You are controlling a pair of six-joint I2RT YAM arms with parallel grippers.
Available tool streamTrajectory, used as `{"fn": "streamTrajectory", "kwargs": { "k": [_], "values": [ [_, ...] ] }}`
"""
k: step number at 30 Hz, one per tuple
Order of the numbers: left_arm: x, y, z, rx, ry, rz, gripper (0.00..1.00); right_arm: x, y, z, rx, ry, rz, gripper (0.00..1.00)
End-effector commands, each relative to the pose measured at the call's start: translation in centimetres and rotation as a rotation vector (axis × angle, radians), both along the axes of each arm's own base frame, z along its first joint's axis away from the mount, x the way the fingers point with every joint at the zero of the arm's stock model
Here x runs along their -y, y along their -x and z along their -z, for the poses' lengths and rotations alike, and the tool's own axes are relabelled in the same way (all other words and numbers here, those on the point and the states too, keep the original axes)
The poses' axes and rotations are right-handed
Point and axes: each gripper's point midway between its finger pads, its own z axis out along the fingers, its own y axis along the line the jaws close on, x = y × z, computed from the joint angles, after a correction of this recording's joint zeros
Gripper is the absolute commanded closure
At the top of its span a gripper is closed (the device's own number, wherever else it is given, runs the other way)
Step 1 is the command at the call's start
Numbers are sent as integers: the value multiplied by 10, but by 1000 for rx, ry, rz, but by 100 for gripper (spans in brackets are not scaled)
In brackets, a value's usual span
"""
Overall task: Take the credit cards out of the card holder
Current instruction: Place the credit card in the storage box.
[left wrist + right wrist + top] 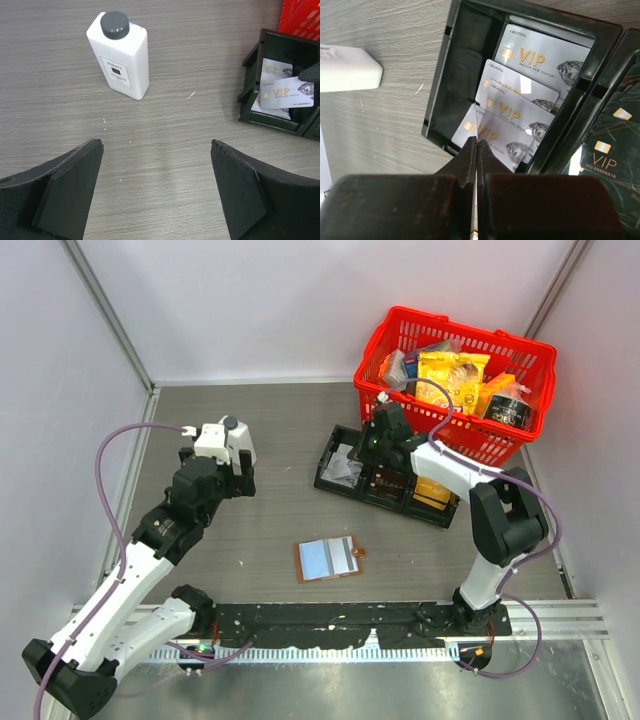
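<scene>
Plainly, the card holder (328, 559) lies open and flat on the desk (250, 530), on the near side of the black tray (442, 80). It is well apart from the tray, towards the arm bases, with its long axis running left to right at a slight tilt. Whether its pale pockets hold anything more I cannot tell. Several credit cards (535, 57) lie overlapped in the tray's left-hand compartment. Over that compartment hangs the right gripper (477, 145), pressed together, with what looks like one card's thin edge pinched between its fingers. Left of the tray the left gripper (156, 147) stands spread wide and empty, just short of a white bottle (120, 55). Behind the tray sits a red basket (500, 445). The right gripper stands nearer the holder than the left. I judge the empty left one freer to go.
</scene>
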Motion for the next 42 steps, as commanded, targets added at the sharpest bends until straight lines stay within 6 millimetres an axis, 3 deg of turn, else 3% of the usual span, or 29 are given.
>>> {"fn": "streamTrajectory", "kwargs": {
  "k": [1, 4, 8, 9, 14, 22, 26, 32, 34, 38, 42],
  "values": [
    [-3, -4, -9, 52, -26, -24, 7, -15, -21, -13, 22, -74, 30, 99],
    [-2, -3, -9, 57, -30, -20, 7, -18, -23, -6, 6, -65, 44, 99],
    [-2, -3, -8, 60, -34, -22, 6, -3, -23, -1, -4, 37, 96, 82],
    [-1, -3, -8, 59, -36, -17, 6, -1, -21, -8, 11, 50, 88, 74],
    [4, -3, -5, 50, -34, 2, 6, 22, -12, -38, 83, 162, 129, 59],
    [22, -1, 3, 12, -24, 74, 6, 18, 34, -64, 128, 257, 34, 56],
    [49, 5, 11, -43, 27, 182, 8, 7, 70, -65, 125, 242, -19, 56],
    [82, 21, 41, -274, 78, 278, 15, -31, 133, -48, 93, 168, -157, 54],
    [92, 29, 55, -368, 108, 293, 19, -45, 161, -27, 49, 159, -219, 53],
    [117, 49, 80, -490, 185, 297, 23, -64, 189, 1, -5, 131, -256, 53],
    [143, 63, 97, -551, 274, 282, 29, -72, 202, 27, -41, 153, -278, 53]
  ]
}}
